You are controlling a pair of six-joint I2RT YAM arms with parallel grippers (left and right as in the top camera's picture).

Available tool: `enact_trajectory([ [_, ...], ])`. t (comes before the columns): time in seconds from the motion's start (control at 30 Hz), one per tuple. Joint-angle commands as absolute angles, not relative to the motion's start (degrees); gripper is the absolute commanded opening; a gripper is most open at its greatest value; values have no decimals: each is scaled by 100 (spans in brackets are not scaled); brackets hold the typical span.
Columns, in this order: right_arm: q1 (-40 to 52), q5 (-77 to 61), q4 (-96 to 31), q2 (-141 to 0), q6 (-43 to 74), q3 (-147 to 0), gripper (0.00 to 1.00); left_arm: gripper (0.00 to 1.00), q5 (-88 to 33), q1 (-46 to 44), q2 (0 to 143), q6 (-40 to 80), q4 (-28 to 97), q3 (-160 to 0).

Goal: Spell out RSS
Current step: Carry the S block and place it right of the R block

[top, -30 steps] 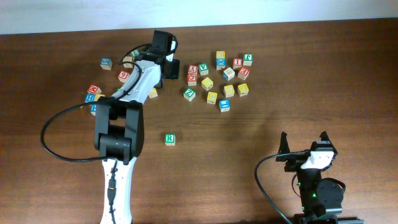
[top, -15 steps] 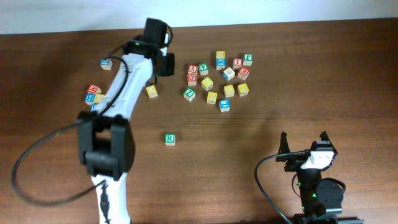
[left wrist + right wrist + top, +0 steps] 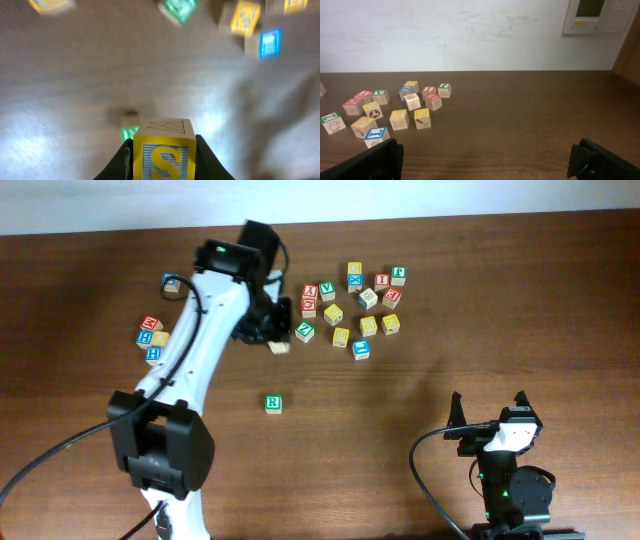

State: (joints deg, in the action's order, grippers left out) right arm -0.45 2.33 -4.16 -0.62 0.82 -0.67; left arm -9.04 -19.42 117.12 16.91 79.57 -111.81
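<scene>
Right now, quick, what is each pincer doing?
Left pincer: shut on the S cube.
Right pincer: open, holding nothing.

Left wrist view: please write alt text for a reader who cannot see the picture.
The left gripper holds a yellow S cube, bottom centre, above a blurred brown table. A small green cube lies behind it; more blurred cubes line the top edge.

Tool (image 3: 162, 156) clamps yellow S cube (image 3: 163, 159); blurred blocks (image 3: 245, 17), seemingly, beyond.
</scene>
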Motion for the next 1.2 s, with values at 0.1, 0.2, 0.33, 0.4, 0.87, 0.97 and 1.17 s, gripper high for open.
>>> enact_trajectory([
  [0.1, -93, 237, -451, -21, 43, -32, 98, 20, -1028, -3114, 11675, 2064, 8034, -10468],
  [0.2, -93, 237, -451, -21, 43, -32, 98, 21, -843, -3540, 11675, 2390, 7856, -10099],
  [0.33, -93, 237, -451, -21, 43, -32, 98, 21, -508, -3865, 11675, 2788, 7675, -9631],
  [0.4, -93, 237, -451, -21, 43, -32, 98, 20, -508, -3872, 11675, 2838, 7542, -9384],
  [0.87, -93, 237, -451, -21, 43, -32, 98, 20, 593, -3605, 11675, 3258, 6278, -8451],
  [0.97, -93, 237, -451, -21, 43, -32, 98, 19, 639, -3444, 11675, 3260, 6222, -8449],
  [1.17, -93, 237, -451, -21, 43, -32, 98, 20, 735, -3284, 11675, 3430, 6193, -8440],
])
